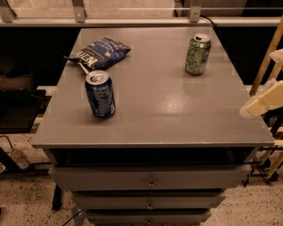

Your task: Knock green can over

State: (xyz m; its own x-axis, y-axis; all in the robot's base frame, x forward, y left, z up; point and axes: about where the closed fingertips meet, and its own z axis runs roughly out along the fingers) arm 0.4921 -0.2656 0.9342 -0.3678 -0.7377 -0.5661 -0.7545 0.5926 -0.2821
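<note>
Pale cream and blocky, the robot's gripper [267, 101] hangs at the right edge of the camera view, just off the right side of the grey rectangular table top [170, 108] and about level with its front half. Whether it is open or closed cannot be told from what shows, since only a wedge-shaped part pointing left and slightly down is visible, along with another pale piece above it. It touches nothing and holds nothing.

Behind it stands a slanted yellow wooden frame [275, 44].

The green aluminium drink can with a mottled, pale-speckled label and silver top [197, 54] stands upright on the rear right part of the table, well apart from the gripper and a little in from the right edge.

Farther left, a blue aluminium drink can with an opened silver top [100, 94] stands upright near the table's left front. Behind that can, toward the rear left corner, lies a crumpled dark blue snack bag with white lettering [100, 52], apart from both cans.

Under the table top are grey drawers with small knobs [152, 183]. A metal railing with upright posts [78, 4] runs behind the table, and the floor [23, 202] is speckled.
</note>
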